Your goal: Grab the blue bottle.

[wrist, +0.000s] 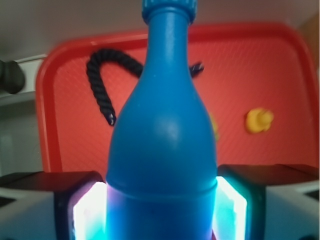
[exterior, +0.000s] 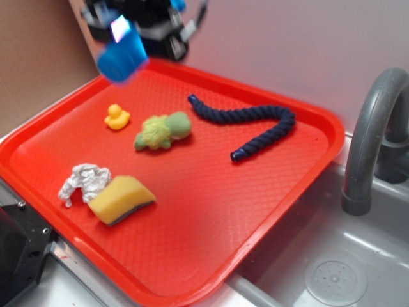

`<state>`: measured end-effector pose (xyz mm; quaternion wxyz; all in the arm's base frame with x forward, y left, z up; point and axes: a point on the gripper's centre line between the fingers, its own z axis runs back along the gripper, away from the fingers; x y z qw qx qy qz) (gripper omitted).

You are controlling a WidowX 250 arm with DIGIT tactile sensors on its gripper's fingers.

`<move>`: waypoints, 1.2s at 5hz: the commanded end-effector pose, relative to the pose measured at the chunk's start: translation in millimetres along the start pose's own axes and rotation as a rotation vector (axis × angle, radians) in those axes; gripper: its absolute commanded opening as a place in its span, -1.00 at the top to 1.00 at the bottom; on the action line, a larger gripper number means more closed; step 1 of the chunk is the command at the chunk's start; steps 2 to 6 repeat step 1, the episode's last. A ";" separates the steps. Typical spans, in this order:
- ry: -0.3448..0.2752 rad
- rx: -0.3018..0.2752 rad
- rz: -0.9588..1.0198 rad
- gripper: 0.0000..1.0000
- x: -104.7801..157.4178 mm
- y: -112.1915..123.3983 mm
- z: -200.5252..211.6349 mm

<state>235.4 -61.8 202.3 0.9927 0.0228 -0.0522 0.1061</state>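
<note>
The blue bottle (wrist: 162,145) fills the middle of the wrist view, its neck and rimmed mouth pointing away from me over the red tray (wrist: 65,100). My gripper (wrist: 161,210) is shut on the bottle's cylindrical body, one lit pad (wrist: 90,212) pressed against each side. In the exterior view the bottle (exterior: 123,57) hangs in the air above the tray's far left corner, blurred, with the gripper (exterior: 124,29) holding it from above.
On the tray (exterior: 211,256) lie a dark navy rope (exterior: 255,125), a yellow duck (exterior: 117,117), a green plush turtle (exterior: 163,131), crumpled foil (exterior: 83,182) and a yellow sponge (exterior: 121,199). A grey faucet (exterior: 374,141) and sink (exterior: 332,268) stand to the right.
</note>
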 end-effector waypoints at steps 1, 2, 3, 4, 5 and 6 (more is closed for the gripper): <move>-0.153 -0.044 -0.047 1.00 5.4 16.5 51.1; -0.153 -0.044 -0.047 1.00 5.4 16.5 51.1; -0.153 -0.044 -0.047 1.00 5.4 16.5 51.1; -0.153 -0.044 -0.047 1.00 5.4 16.5 51.1; -0.153 -0.044 -0.047 1.00 5.4 16.5 51.1; -0.153 -0.044 -0.047 1.00 5.4 16.5 51.1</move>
